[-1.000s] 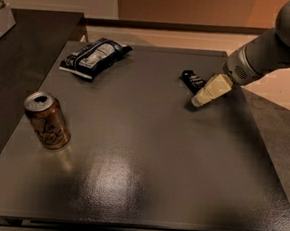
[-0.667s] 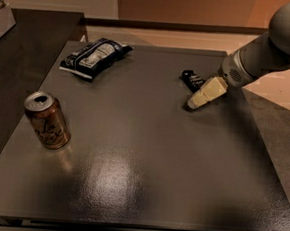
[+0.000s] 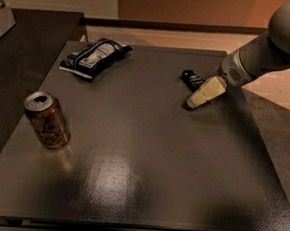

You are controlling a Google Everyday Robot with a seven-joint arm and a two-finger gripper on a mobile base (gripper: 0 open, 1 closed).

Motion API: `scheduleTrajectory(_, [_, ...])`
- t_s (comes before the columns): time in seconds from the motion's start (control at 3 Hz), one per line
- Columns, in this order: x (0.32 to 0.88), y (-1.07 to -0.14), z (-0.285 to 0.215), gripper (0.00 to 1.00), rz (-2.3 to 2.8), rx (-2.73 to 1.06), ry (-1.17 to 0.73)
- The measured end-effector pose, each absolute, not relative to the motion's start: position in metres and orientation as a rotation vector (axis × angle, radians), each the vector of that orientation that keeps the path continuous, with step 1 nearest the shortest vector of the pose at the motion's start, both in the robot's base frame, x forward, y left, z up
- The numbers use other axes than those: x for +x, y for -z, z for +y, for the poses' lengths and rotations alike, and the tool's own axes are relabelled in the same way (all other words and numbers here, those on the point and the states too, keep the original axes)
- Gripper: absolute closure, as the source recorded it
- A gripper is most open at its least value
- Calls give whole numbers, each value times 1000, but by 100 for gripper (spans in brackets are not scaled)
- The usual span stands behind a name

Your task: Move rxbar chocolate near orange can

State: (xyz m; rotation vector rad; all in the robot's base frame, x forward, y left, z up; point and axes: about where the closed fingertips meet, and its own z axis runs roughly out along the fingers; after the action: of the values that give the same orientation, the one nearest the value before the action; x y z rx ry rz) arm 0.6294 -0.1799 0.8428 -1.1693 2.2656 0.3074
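Gripper (image 3: 195, 99) is held low over the far right of the table (image 3: 144, 187), slanted down and leftward; whether it is open or closed cannot be told, and nothing is seen to be held. A puffy snack bag (image 3: 95, 57) at the far left is judged clear of the path. The orange can (image 3: 47, 120) is stood upright near the left edge, well apart. The rxbar chocolate (image 3: 191, 79), lying flat just beside the gripper, should be squared over and taken across its narrow width.

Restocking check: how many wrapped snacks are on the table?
2: the snack bag at the far left, and the chocolate bar far right, beside the end effector. None seems hidden.
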Motion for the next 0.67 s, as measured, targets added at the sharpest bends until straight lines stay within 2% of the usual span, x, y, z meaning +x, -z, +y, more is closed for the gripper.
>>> scheduleTrajectory(0.33, [631,-840,-181,21,2271,-1168,-315])
scheduleTrajectory(0.67, [632,-834,-181,42,2278,-1169,-317])
